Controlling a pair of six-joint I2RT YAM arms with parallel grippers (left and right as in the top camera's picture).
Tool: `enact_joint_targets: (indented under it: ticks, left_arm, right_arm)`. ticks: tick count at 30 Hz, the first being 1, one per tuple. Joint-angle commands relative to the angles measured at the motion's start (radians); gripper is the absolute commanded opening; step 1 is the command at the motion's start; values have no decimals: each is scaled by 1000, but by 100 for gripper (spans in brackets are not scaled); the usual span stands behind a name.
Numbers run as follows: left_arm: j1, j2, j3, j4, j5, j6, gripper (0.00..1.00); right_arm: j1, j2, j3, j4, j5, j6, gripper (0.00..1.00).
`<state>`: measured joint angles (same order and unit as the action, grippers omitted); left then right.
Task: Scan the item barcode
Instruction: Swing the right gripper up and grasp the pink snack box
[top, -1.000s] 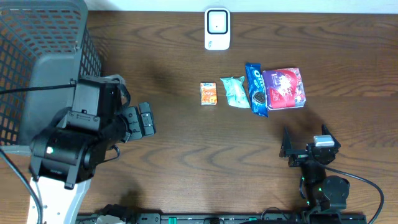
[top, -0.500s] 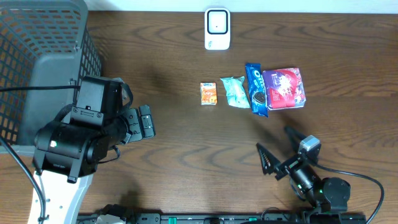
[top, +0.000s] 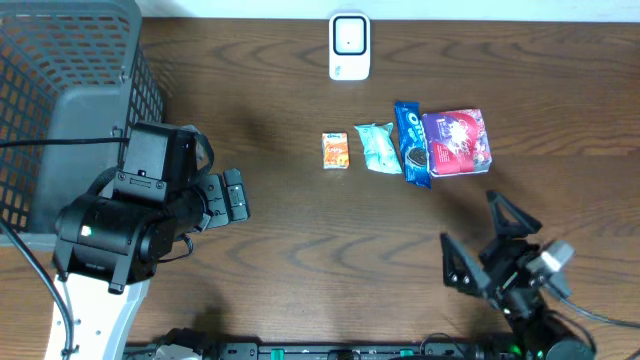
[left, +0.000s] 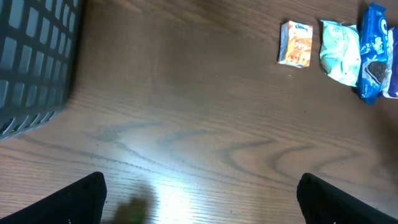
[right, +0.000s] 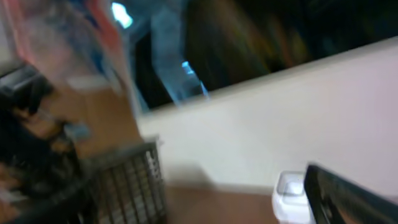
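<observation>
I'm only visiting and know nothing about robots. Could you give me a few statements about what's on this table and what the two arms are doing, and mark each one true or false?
1. An orange box, a green packet, a blue packet and a purple packet lie in one row. True.
2. The right gripper holds the blue packet. False: it is open, empty and apart from the row.
3. A white device stands beyond the row. True.
4. The orange box is inside the basket. False: it lies on the table.
5. The left gripper is shut. False: it is open and holds nothing.
</observation>
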<state>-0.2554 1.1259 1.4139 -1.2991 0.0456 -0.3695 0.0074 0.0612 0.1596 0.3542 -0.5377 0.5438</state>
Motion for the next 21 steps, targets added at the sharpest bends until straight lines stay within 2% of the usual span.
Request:
enact_joint_targets:
  ticks: [1,8,14,18,21]
  left_arm:
    - [4,4,3,-2,-13,-6,98]
    - [4,4,3,-2,-13,-6,98]
    - [4,4,3,-2,-13,-6,98]
    - [4,4,3,-2,-13,-6,98]
    - [4,4,3,-2,-13,-6,98]
  right_arm:
    - [-11,123,205,-161,61,-187,99]
    - [-51,578,705,-671,58,-520,99]
    - [-97,972,1060,-1061,58,-666,99]
    - [-113,1175,1224,-1235,57,-706,99]
    - [-112,1261,1258,-1267,58,-706,99]
